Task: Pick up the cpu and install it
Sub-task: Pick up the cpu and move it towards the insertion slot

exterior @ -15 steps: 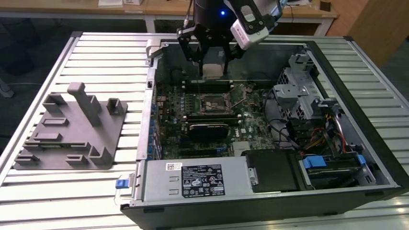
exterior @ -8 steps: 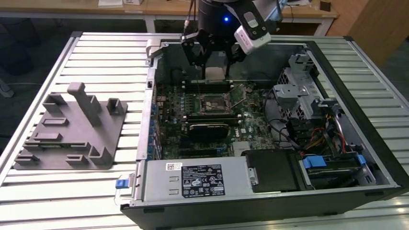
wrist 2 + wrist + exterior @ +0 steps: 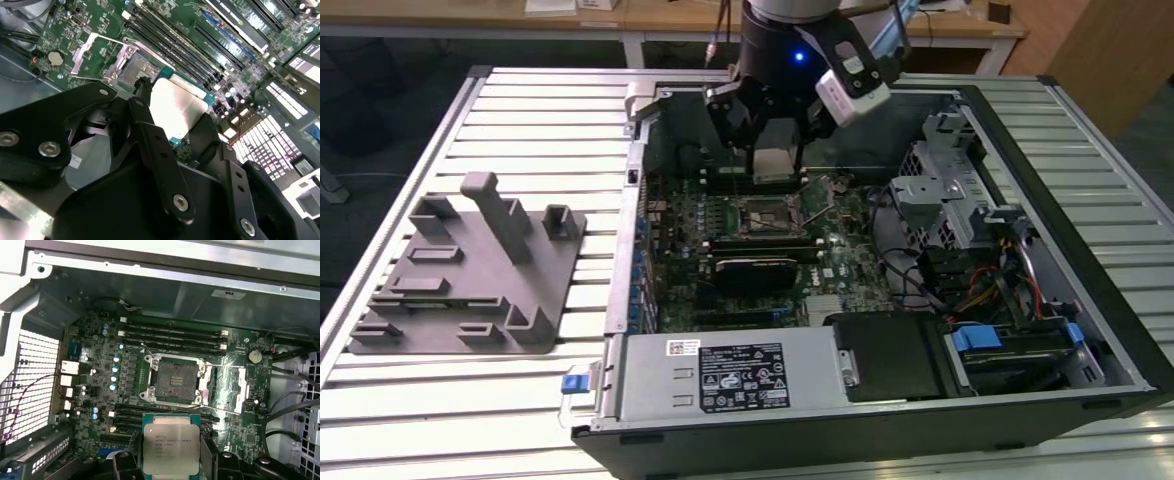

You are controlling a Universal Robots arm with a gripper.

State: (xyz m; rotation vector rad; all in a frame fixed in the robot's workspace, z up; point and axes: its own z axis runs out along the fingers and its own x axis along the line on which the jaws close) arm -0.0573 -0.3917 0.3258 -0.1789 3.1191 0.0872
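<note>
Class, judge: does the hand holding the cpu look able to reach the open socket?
Probably yes: the hand holds the cpu near the socket, whose cover is swung aside; nothing stands between them.

Even room light outside, shade and hot glare inside the open case.

In the exterior view the slatted table is bright and evenly lit with hardly any shadow, while the floor of the computer case around the socket sits in dimmer shade, darkest right beneath the arm; a small blue light glows on the arm above the socket. In the second wrist view the cpu, just beside the socket, is burnt out to plain white, and the vent grille further off flares white too. In the first wrist view the hinged metal plate beside the socket gives a mirror-like sheen.
</note>
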